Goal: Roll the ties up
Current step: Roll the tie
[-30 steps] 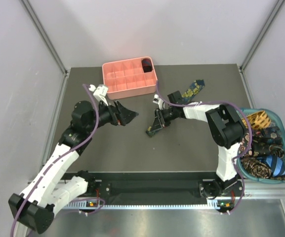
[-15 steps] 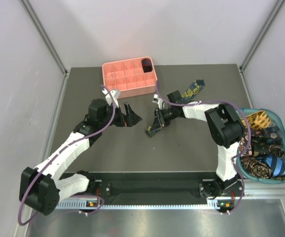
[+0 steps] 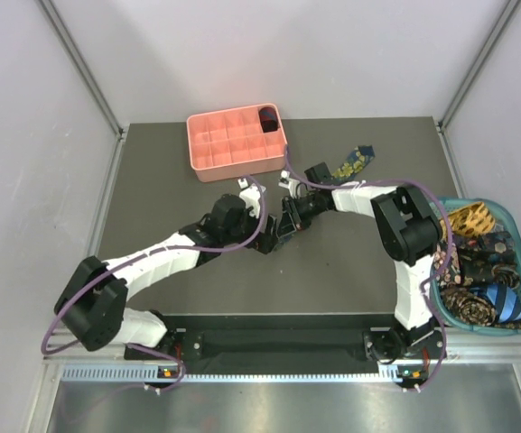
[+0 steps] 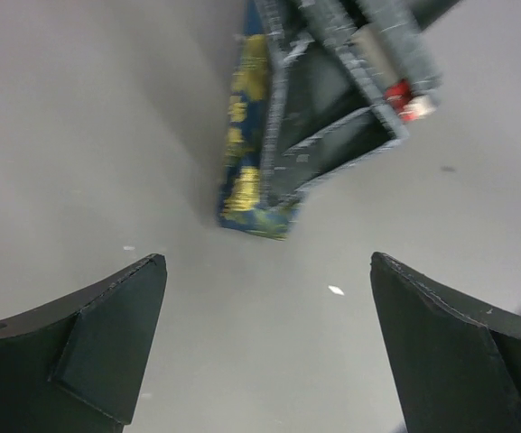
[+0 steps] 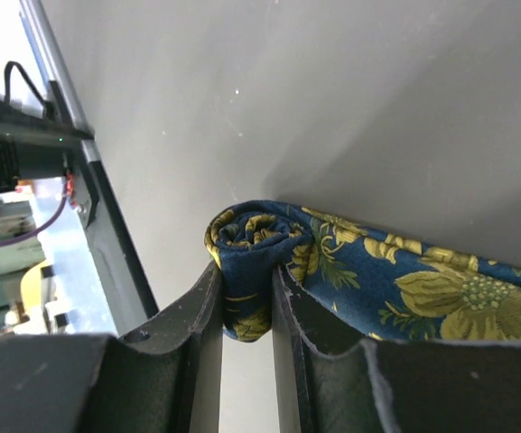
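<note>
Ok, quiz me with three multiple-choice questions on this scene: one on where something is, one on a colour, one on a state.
1. Where is the teal basket? A far left corner; B at the table's right side; C between the arm bases.
2. The tie in the right claw is: A plain red; B white with dots; C navy with yellow flowers.
3. The left claw is: A open and empty; B shut on the tie; C shut on a cable.
Answers: 1 B, the top view shows it there; 2 C, the right wrist view shows that pattern; 3 A, its fingers stand apart with nothing between.
</note>
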### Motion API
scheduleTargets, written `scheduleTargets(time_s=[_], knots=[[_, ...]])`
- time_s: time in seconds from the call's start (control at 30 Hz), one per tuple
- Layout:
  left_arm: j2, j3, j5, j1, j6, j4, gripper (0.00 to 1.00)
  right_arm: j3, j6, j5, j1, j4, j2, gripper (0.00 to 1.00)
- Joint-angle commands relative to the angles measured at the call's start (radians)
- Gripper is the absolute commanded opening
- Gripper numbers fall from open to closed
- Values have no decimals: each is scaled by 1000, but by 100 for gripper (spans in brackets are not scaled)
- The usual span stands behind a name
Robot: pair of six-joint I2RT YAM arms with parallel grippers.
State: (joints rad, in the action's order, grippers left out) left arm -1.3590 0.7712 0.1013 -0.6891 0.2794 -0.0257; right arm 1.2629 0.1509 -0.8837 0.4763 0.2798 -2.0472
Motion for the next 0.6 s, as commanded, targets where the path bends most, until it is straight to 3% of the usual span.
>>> scheduleTargets(time_s=[0.0, 0.57], knots=[[-14, 40, -92, 2, -98, 64, 99, 9, -103, 213, -27, 25, -96, 5], [-331, 246, -60, -55, -220, -65, 97, 72, -131, 249, -62, 99, -133, 6]])
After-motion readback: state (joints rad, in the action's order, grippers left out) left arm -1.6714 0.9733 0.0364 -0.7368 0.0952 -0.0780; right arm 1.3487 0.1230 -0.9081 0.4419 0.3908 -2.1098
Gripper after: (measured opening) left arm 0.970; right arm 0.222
